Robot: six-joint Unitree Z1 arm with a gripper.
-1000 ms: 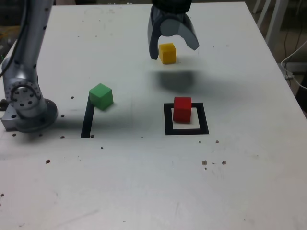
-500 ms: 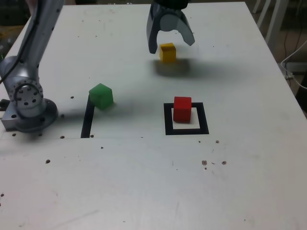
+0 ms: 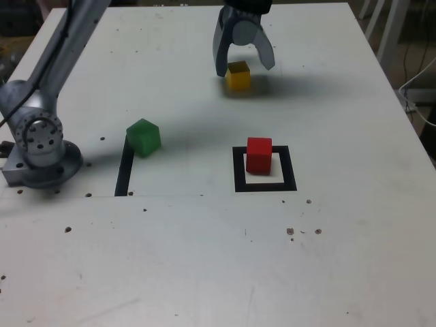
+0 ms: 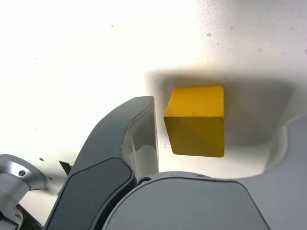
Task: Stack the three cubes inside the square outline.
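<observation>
Pincer [image 3: 246, 63] had come down from its hover a second earlier and now straddled the small matte yellow cube [image 3: 238, 75] at the far side of the white table [image 3: 204, 259]. Its dark jaws had narrowed over that second but were open, one on each side of the cube. In the wrist view a gap showed between the near jaw and the yellow cube [image 4: 196, 120]; the other jaw's contact could not be told. Cube sat flat on the table, not lifted, in the same place as before.

Small matte red cube [image 3: 259, 154] stood inside the thick black square outline [image 3: 265, 184], toward its far edge, unmoved. Small matte green cube [image 3: 144, 136] rested well apart to the exterior view's left, at the far end of a straight black line [image 3: 124, 172], also unmoved. Arm base [image 3: 41, 146] stood at the exterior view's left edge.

Judgement: first layer of the stack is in place; the yellow cube is being taken as the second. Descent looks finished and closing has begun, so the step in hand is the grasp. Next needs a firm, centred close before lifting, then a carry over to the red cube. Risk: an off-centre squeeze could twist or nudge the cube.
</observation>
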